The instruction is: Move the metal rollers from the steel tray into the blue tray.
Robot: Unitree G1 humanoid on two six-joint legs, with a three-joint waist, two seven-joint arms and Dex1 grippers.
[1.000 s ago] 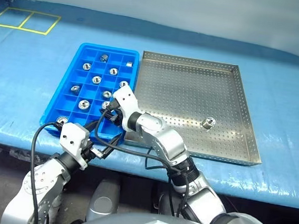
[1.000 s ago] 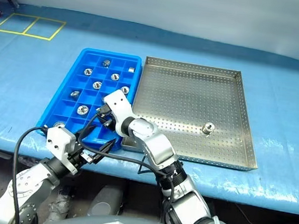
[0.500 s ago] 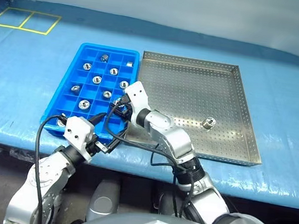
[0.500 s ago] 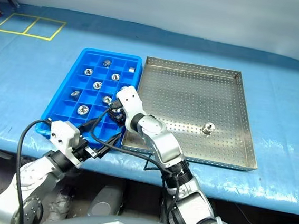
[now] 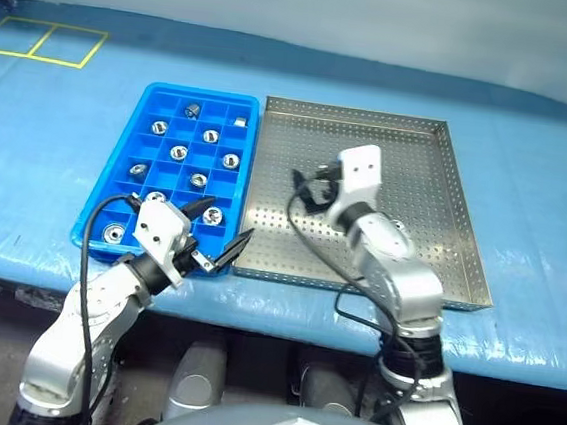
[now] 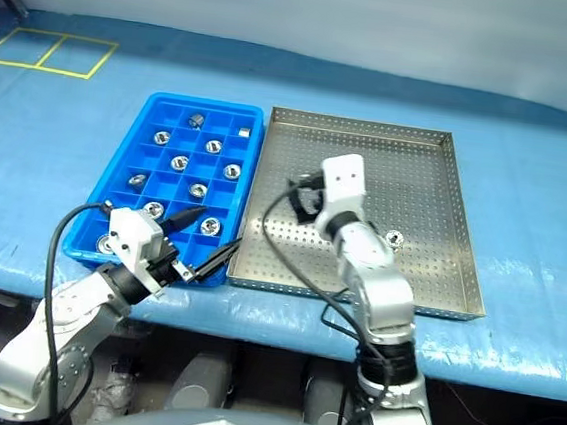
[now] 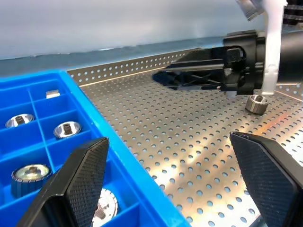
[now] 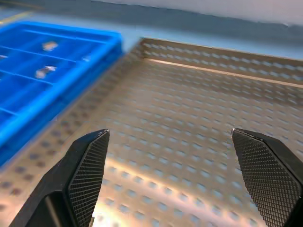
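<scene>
Both sets of jaws are spread wide and hold nothing: the right gripper (image 5: 311,188) hangs over the steel tray (image 5: 441,137), and the left gripper (image 5: 223,235) sits by the blue tray (image 5: 122,117). The last metal roller (image 6: 393,238) in the steel tray is round, so a bump could make it roll away. Both trays sit on a desk (image 5: 49,140) under a crinkly blue cover with yellow tape lines (image 5: 39,40).

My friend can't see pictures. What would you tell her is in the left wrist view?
The steel tray has one roller left on its dotted floor, with the right gripper hovering open over the tray near it. Beside it, the blue tray holds rollers in its little squares, and the left gripper is open.
</scene>
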